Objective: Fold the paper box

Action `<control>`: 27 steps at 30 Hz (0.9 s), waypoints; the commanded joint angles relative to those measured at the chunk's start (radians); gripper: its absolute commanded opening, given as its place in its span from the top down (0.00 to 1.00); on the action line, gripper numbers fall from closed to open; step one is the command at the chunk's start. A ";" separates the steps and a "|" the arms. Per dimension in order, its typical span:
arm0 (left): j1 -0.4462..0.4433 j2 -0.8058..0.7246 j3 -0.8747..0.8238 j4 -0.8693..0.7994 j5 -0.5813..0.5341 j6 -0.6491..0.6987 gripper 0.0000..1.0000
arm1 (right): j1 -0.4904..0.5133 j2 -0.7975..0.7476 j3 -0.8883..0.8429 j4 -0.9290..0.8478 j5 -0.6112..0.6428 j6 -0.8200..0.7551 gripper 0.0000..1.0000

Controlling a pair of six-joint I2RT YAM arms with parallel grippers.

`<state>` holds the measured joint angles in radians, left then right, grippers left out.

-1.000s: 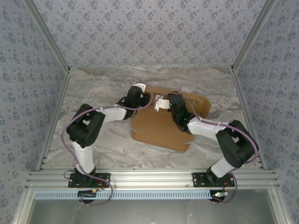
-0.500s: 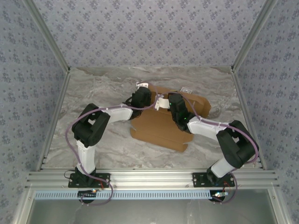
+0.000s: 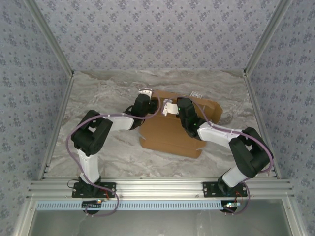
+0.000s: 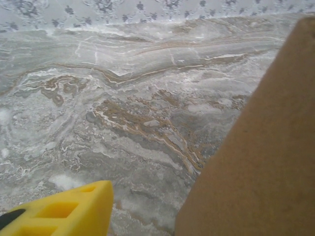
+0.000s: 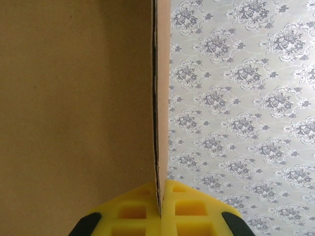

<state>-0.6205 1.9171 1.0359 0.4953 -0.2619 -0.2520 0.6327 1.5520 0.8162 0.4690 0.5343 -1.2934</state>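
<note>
Overhead, paper box (image 3: 170, 135) lies mid-worktop (image 3: 98, 98), left gripper (image 3: 144, 93) at its 10 o'clock corner, right gripper (image 3: 170, 106) at 12; right wrist cam: gripper pinching a cardboard edge; left wrist cam: yellow finger (image 4: 74, 209) apart from cardboard, open/closed can't tell.

You see one paper box (image 3: 170, 136), one small white card (image 3: 197, 94) and one table (image 3: 98, 96). Two arms: left arm (image 3: 91, 135), right arm (image 3: 246, 150).
</note>
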 commanded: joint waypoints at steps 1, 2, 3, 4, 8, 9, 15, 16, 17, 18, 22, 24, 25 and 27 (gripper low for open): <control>0.019 -0.047 -0.044 0.015 0.107 0.015 0.41 | -0.010 0.009 0.010 -0.120 -0.010 0.033 1.00; 0.021 -0.051 -0.053 0.021 0.117 0.019 0.39 | -0.011 0.011 0.011 -0.122 -0.011 0.034 1.00; 0.023 -0.058 -0.062 0.024 0.130 0.024 0.38 | -0.011 0.010 0.013 -0.124 -0.008 0.035 1.00; 0.023 -0.065 -0.072 0.029 0.141 0.027 0.36 | -0.011 0.012 0.017 -0.128 -0.008 0.037 1.00; 0.023 -0.088 -0.103 0.040 0.162 0.032 0.32 | -0.011 0.014 0.023 -0.133 -0.004 0.038 1.00; 0.024 -0.094 -0.110 0.042 0.166 0.034 0.30 | -0.011 0.014 0.024 -0.135 -0.004 0.039 1.00; 0.032 -0.134 -0.165 0.069 0.191 0.036 0.27 | -0.010 0.008 0.023 -0.141 -0.003 0.043 1.00; 0.035 -0.140 -0.173 0.072 0.195 0.034 0.27 | -0.010 0.008 0.023 -0.140 -0.003 0.043 1.00; 0.039 -0.143 -0.179 0.073 0.199 0.034 0.28 | -0.010 0.007 0.022 -0.141 -0.004 0.044 1.00; 0.045 -0.149 -0.184 0.076 0.199 0.031 0.28 | -0.010 0.008 0.022 -0.140 -0.005 0.046 1.00; 0.073 -0.171 -0.207 0.101 0.214 0.010 0.29 | -0.007 0.008 0.025 -0.145 -0.006 0.046 1.00; 0.083 -0.170 -0.206 0.100 0.226 0.008 0.31 | -0.007 0.010 0.024 -0.145 -0.006 0.045 1.00; 0.085 -0.165 -0.202 0.097 0.231 0.008 0.32 | -0.008 0.010 0.024 -0.145 -0.005 0.046 1.00; 0.086 -0.150 -0.190 0.089 0.237 0.011 0.33 | -0.007 0.009 0.024 -0.145 -0.006 0.047 1.00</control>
<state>-0.5426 1.7802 0.8375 0.5461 -0.0410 -0.2298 0.6266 1.5520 0.8391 0.4259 0.5312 -1.2709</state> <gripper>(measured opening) 0.673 0.061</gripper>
